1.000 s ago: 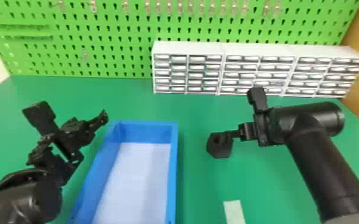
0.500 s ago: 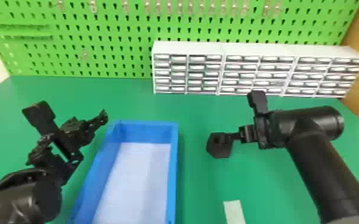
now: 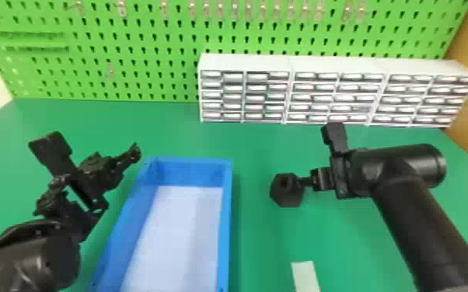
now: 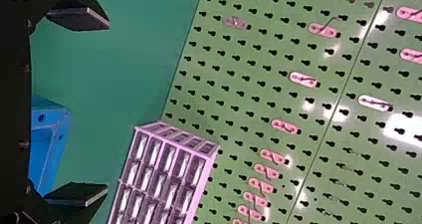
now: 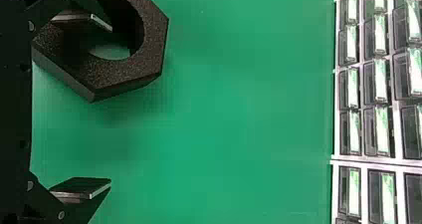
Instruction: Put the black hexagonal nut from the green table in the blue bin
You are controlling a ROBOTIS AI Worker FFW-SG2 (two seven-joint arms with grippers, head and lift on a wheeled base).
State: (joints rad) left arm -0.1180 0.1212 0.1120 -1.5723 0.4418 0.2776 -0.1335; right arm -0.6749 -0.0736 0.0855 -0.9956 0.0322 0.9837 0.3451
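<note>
Both the black left gripper (image 4: 107, 106) and black right gripper (image 5: 110, 103) gape wide; the right has just shifted slightly, likely aligning with the black hexagonal nut (image 3: 286, 197), ungripped on the green table (image 3: 252, 141) beside the blue rectangular bin (image 3: 225, 229).

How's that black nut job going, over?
Right gripper: jaws open, at black nut. Left gripper: jaws open, left of blue bin. Nut on table, nothing between it and bin.

green table (image 3: 252, 240) | blue bin (image 3: 226, 233) | black nut (image 3: 286, 198) | drawers (image 3: 332, 93) | pale strip (image 3: 305, 275)
</note>
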